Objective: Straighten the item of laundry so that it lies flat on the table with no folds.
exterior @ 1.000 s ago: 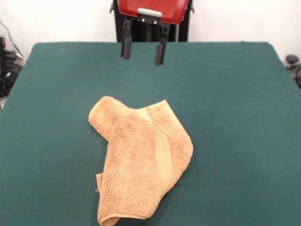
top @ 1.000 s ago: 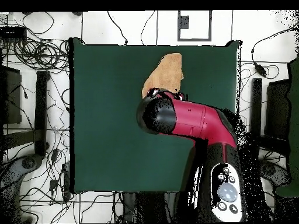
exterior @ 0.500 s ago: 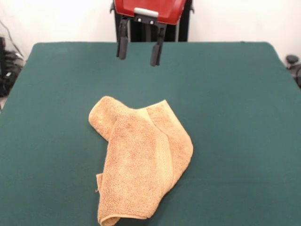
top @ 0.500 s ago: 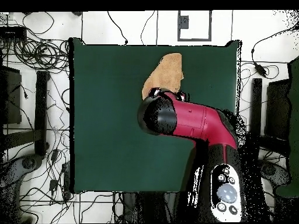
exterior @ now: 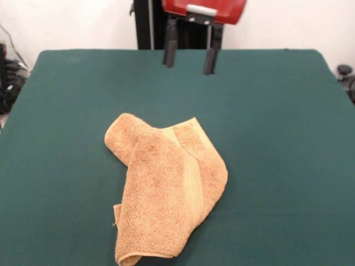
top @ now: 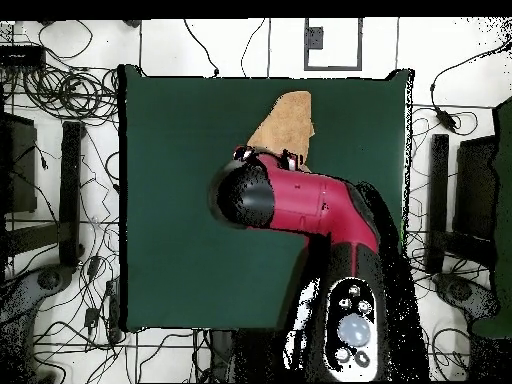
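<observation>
The item of laundry (exterior: 166, 188) is an orange-tan terry towel, folded over itself in a crumpled heap on the dark green table (exterior: 277, 138), near its front edge. A woven band runs down its middle. My gripper (exterior: 189, 62) hangs open and empty above the towel's far edge, with both dark fingers pointing down. In the overhead view the red arm covers the towel's lower part; only its upper part shows, and the gripper (top: 262, 156) peeks out at the arm's upper edge.
The table (top: 180, 200) is bordered by cables and equipment on the floor on every side in the overhead view. A black post (exterior: 143, 25) stands behind the table's far edge.
The gripper has shifted to the right in the front view, still raised and open. In the overhead view the arm has swung left. The towel has not moved.
</observation>
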Robot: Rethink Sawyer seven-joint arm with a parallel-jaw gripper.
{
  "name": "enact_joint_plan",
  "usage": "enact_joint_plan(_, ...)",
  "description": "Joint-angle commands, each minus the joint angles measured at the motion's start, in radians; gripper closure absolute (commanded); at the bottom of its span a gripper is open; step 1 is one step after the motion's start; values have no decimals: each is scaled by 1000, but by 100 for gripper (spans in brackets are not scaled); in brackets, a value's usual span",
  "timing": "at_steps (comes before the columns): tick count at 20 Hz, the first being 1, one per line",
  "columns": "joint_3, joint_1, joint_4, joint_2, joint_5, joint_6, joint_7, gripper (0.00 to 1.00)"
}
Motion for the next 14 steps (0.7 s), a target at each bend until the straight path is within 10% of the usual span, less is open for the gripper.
enact_joint_plan(1,24,67,-6,86,83,147,266,0)
enact_joint_plan(14,63,81,-7,197,182,6,243,0)
